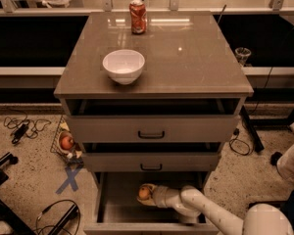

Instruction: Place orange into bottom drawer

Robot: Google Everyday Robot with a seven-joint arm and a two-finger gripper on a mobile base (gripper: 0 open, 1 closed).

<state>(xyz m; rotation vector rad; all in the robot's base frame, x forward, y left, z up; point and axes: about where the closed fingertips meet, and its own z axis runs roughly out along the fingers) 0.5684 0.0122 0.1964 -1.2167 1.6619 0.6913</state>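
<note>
Inside the bottom drawer point(113, 200) the gripper point(146, 197) clasps the orange point(144, 192); on the cabinet top point(188, 65), bowl point(123, 66) before can point(137, 16).

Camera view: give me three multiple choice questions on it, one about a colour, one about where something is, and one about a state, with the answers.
1. The bowl on the cabinet top is: A white; B black; C green.
2. The orange is: A on the cabinet top; B in the bottom drawer, held by the gripper; C in the bowl.
3. The bottom drawer is: A pulled open; B pushed shut; C lying on the floor.

Answers: 1 A, the bowl is white inside and out. 2 B, the gripper has reached into the drawer and holds the orange there. 3 A, the drawer's floor and side walls are in view.
</note>
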